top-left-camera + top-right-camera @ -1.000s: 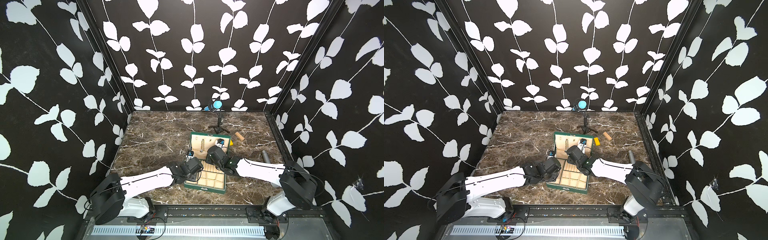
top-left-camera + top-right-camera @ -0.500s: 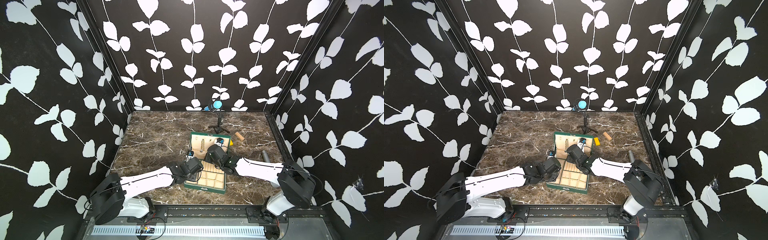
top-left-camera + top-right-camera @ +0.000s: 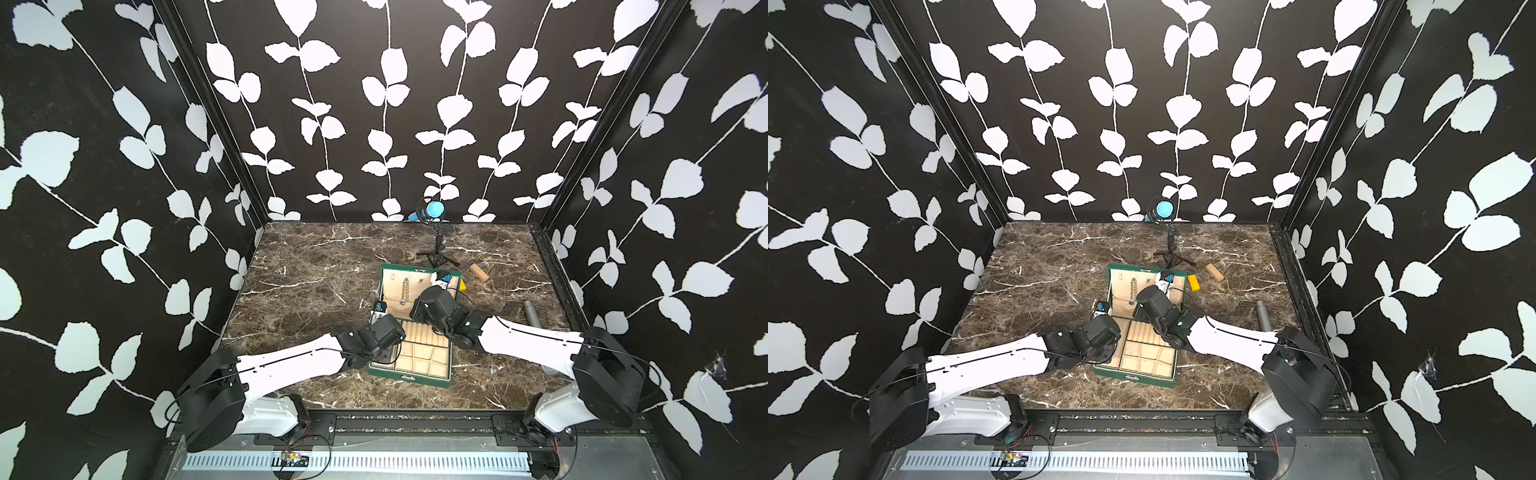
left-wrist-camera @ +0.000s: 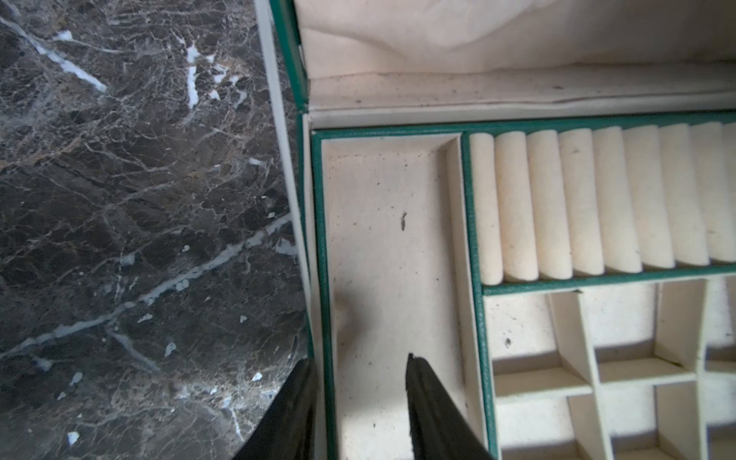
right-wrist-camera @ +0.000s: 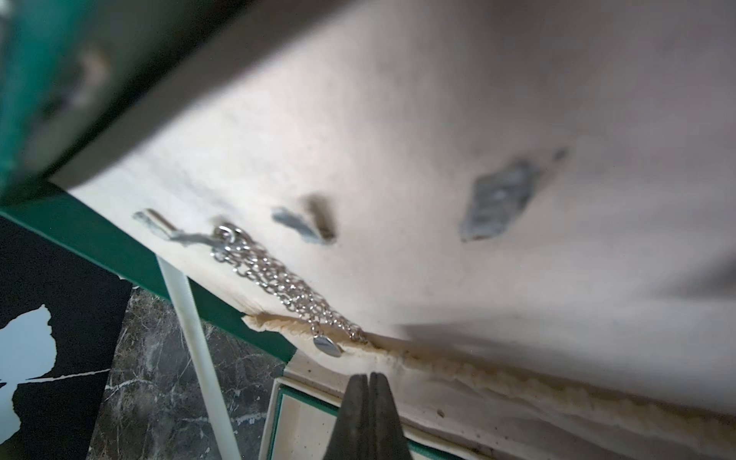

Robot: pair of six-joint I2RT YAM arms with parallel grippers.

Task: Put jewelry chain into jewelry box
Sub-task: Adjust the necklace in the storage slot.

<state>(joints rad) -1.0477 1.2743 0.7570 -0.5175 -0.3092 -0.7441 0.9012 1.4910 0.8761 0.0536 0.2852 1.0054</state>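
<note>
Both arms lie low and stretch from the near edge to the box (image 3: 409, 377) in the middle of the table (image 3: 311, 291). The left arm (image 3: 291, 365) comes in from the near left, with its wrist over the box's left wall. In the left wrist view the left pincer (image 4: 358, 358) is open and straddles that wall (image 4: 318, 239). One finger (image 4: 294, 406) is outside against the wall, over the table. The other (image 4: 430, 418) is inside the long left compartment, apart from the wall, so nothing is clamped.

The right arm (image 3: 528, 345) crosses from the near right. Its wrist is raised over the ring rolls (image 4: 577, 199) and points at the open lid, which leans back to the far side. The right pincer (image 5: 369, 376) is closed, tips pressed together with nothing between them. It sits just beside the lower end of the chain (image 5: 278, 278) and not around it.

The chain is already in the box, on the cream lining inside the lid. It is silver with fine links, doubled into a narrow strand. Its upper end is caught at the second metal hook (image 5: 159, 227) from the left. From there it runs down the lining to the gathered edge of the lid pocket (image 5: 478, 370), where a small oval tag (image 5: 326, 345) hangs. In both top views it shows as a short pale line on the left half of the lid (image 3: 405, 291) (image 3: 1133, 289).

A yellow block (image 3: 462, 286) lies just right of the lid.
</note>
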